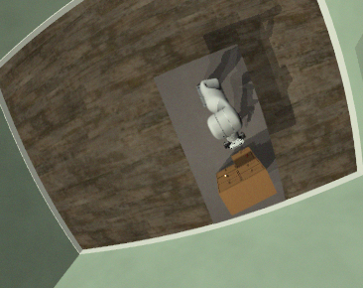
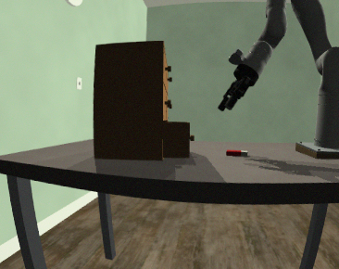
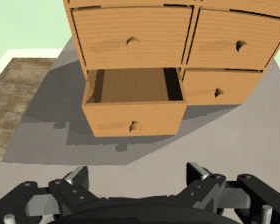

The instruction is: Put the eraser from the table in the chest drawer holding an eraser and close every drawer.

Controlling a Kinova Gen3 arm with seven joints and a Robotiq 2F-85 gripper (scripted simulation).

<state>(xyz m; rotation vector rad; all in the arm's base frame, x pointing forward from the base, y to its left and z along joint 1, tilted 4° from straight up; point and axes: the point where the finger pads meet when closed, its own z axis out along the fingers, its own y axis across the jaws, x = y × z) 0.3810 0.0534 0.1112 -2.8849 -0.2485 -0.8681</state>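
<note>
The wooden chest stands upright. Its bottom left drawer, as the wrist view shows it, is pulled out. There is a red eraser inside it; part of its floor is hidden behind its front. The table's eraser, red with a white end, lies flat a little out from the drawer's knob in the exterior view. It does not show in the wrist view or the top view. My gripper is open and empty, high above the table, out in front of the open drawer.
The other drawers I can see, such as the bottom right one and the one above the open drawer, look pushed in. The grey table bears the chest near one end and the arm's base farther back.
</note>
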